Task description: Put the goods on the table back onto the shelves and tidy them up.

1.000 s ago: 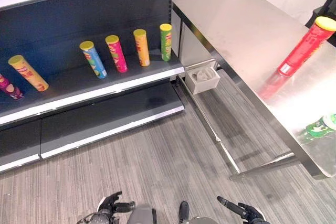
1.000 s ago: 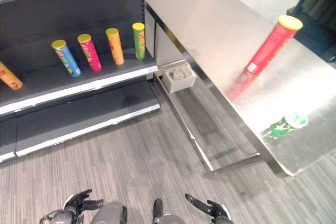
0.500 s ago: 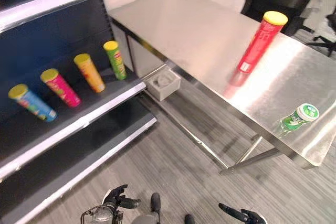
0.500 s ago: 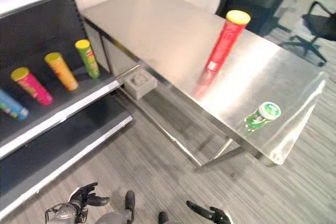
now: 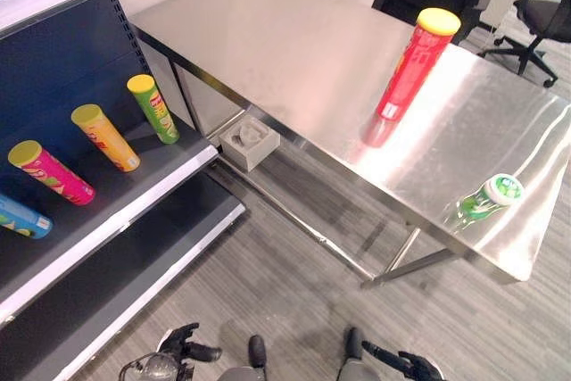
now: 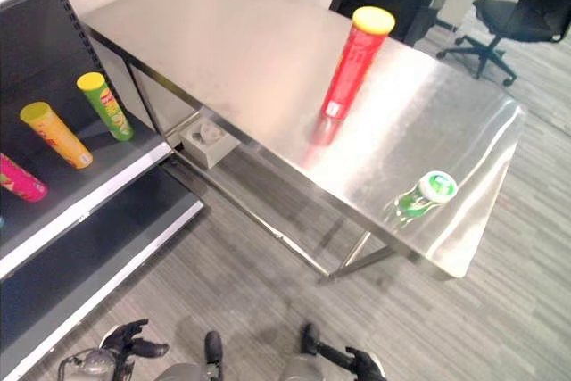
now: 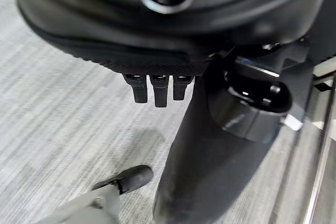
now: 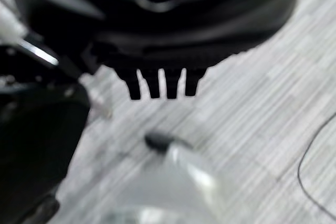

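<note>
While both hands hang low, left hand [image 5: 183,345] and right hand [image 5: 406,365] apparently relaxed and empty, the red can [image 5: 409,76] stands far ahead on the worktop [image 5: 268,33], awaiting a reach.

The blue tube [image 5: 20,218] on the shelf [image 5: 134,211] is cut off by the left edge of the left eye view, so only its bottom end shows. The office chair [image 6: 500,20] beyond the steel table's [image 6: 223,33] far corner is clipped by the upper right edge. The small grey box [image 5: 249,142] under the table's near edge holds something too small to identify.
</note>
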### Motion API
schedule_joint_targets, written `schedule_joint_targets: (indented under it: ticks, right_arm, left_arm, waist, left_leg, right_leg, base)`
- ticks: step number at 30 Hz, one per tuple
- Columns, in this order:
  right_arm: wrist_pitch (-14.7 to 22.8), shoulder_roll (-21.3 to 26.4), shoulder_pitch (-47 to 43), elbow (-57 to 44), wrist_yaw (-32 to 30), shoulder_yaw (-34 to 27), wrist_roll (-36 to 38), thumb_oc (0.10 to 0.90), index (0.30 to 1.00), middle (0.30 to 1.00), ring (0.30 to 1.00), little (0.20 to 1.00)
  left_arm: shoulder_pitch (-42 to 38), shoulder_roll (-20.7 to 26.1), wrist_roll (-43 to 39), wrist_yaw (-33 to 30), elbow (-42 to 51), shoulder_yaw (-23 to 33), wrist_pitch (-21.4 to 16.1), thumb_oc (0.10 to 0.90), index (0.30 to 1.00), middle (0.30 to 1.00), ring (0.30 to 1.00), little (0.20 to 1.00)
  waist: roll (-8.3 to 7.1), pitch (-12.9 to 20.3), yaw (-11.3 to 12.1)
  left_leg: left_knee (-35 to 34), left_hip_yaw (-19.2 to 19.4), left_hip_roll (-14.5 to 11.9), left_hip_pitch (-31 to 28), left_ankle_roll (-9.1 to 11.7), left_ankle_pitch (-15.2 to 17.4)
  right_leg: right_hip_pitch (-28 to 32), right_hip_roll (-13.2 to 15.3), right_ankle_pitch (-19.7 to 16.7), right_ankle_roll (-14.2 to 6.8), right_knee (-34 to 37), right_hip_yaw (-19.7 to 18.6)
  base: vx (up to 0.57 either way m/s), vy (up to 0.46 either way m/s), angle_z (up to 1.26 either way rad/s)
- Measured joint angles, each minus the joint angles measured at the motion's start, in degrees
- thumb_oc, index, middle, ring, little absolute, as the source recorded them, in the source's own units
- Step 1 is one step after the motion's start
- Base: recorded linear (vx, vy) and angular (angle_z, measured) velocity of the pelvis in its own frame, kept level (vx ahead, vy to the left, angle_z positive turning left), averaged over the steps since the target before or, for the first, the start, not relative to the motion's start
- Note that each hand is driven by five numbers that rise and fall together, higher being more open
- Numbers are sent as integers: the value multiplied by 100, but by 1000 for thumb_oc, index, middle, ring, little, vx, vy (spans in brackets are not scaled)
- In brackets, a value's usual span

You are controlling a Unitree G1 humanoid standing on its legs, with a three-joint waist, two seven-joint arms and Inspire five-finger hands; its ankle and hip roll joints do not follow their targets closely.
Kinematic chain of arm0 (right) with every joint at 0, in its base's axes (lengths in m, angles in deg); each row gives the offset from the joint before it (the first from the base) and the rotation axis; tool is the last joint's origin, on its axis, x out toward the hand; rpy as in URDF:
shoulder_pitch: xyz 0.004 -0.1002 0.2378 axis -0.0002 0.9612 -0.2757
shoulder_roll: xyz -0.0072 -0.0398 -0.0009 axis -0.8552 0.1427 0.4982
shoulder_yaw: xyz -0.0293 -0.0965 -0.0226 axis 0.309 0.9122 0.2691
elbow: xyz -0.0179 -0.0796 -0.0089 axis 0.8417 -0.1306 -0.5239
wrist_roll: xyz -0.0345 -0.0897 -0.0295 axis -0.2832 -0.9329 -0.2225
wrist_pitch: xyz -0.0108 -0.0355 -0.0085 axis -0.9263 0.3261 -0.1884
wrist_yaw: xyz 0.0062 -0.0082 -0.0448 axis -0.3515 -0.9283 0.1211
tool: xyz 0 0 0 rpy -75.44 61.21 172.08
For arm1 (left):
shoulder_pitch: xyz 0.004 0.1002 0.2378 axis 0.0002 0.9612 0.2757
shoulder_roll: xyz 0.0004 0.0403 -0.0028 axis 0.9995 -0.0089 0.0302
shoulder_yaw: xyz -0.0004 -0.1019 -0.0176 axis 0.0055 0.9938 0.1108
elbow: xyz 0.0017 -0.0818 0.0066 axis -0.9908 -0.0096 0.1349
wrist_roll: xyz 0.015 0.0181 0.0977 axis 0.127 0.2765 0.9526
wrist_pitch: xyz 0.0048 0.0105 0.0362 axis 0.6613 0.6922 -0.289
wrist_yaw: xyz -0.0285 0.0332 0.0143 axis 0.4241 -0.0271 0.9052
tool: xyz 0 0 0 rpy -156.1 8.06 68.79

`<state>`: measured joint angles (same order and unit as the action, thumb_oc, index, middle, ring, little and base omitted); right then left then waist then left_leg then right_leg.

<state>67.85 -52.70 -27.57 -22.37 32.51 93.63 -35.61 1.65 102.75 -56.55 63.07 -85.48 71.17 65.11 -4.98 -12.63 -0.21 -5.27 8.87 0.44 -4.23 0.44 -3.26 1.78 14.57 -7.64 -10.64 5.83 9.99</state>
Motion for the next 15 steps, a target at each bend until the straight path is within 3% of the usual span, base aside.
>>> schedule_joint_targets:
  ticks: [1,3,6,8,12,15]
  right_arm:
    - [-3,131,2,54,-39,-270,7,800,900,900,900,900]
    - [1,321,2,-17,-71,-500,31,800,900,900,900,900]
    - [-2,850,332,-1139,-252,-1742,371,800,900,900,900,900]
    - [53,1129,530,-1884,-433,-2306,483,800,900,900,900,900]
    - [101,1925,777,-2669,-761,-2852,522,800,900,900,900,900]
    - [289,2341,1004,-3590,-819,-2941,445,800,900,900,900,900]
  left_arm:
    - [205,-56,-1,25,150,-17,-2,800,900,900,900,900]
    - [291,-126,1,30,230,-18,16,800,900,900,900,900]
    - [546,-153,1,36,867,79,0,800,900,900,900,900]
    - [559,-195,7,33,996,200,-36,800,900,900,900,900]
    - [544,-271,119,58,1017,271,-89,800,900,900,900,900]
    - [589,-290,277,130,830,262,-93,800,900,900,900,900]
  waist:
    - [101,103,-19]
    - [210,168,-76]
    - [408,292,-301]
    - [519,359,-408]
    - [629,505,-452]
    - [688,536,-552]
  left_leg:
    - [2,-3,-217,-2,130,-4]
    - [4,-3,-381,-8,214,-10]
    - [3,29,-651,-100,321,25]
    - [-3,62,-681,-152,418,41]
    - [-26,163,-683,-252,444,96]
    - [-28,188,-680,-218,429,116]
  right_leg:
    - [17,-227,62,113,-1,11]
    - [19,-421,89,187,-45,47]
    - [83,-671,175,320,-42,42]
    - [117,-709,187,337,-39,20]
    - [157,-724,217,308,-1,-77]
    - [142,-715,237,292,0,-98]
  base:
    - [72,-68,13]
    - [98,-51,-11]
    - [121,-9,-10]
    - [50,2,-10]
    - [23,-5,-13]
    - [-7,-7,-3]
